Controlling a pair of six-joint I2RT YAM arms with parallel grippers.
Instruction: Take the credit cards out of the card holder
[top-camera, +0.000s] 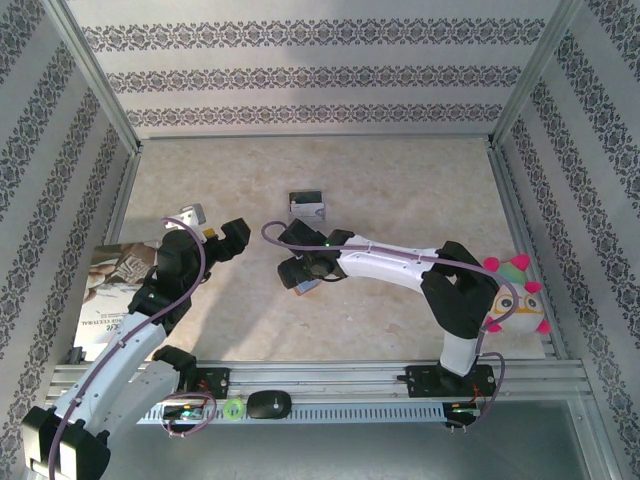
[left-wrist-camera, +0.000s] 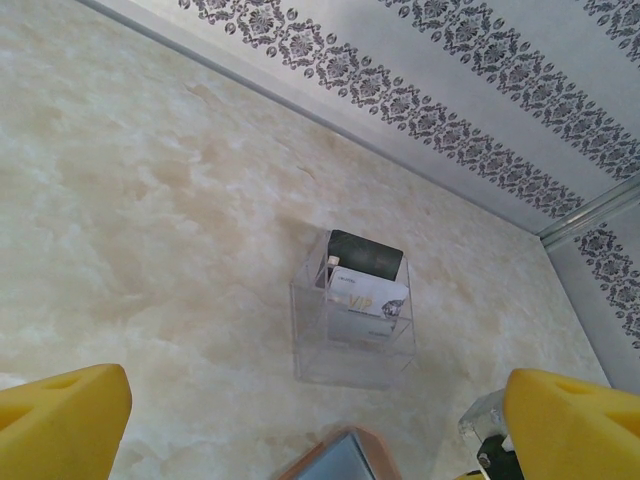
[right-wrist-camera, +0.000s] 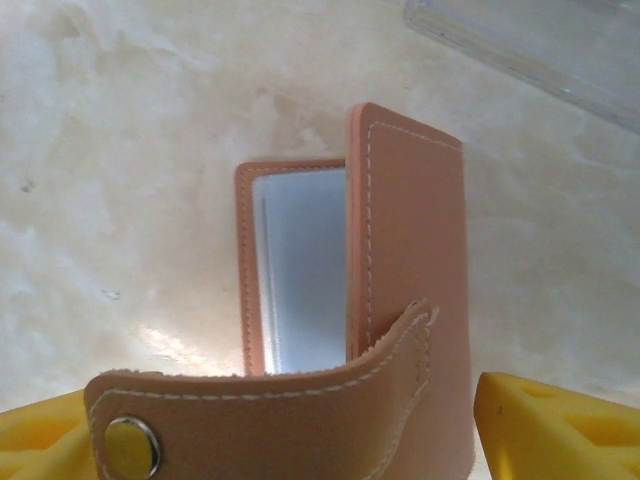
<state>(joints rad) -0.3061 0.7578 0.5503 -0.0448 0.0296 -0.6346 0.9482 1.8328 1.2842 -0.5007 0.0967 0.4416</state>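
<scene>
The card holder (right-wrist-camera: 400, 260), tan leather with a blue-grey inner panel, stands half open on the table between my right gripper's (right-wrist-camera: 300, 440) yellow fingers (right-wrist-camera: 555, 430). Its snap strap curves across to the left finger. The jaws stand wide and open, with the right finger just beside the leather. Whether a card sits inside, I cannot tell. From above, the right gripper (top-camera: 300, 266) hangs over the card holder (top-camera: 307, 288). My left gripper (left-wrist-camera: 315, 430) is open and empty, with the holder off to its right. Ahead, a white VIP card (left-wrist-camera: 365, 295) and a black card (left-wrist-camera: 368, 256) stand in a clear case (left-wrist-camera: 352, 345).
The clear case (top-camera: 307, 208) sits mid-table, behind both grippers. A magazine (top-camera: 110, 285) lies at the left edge and a plush toy (top-camera: 515, 295) at the right. A black mouse (top-camera: 268, 403) rests on the front rail. Patterned walls close in three sides.
</scene>
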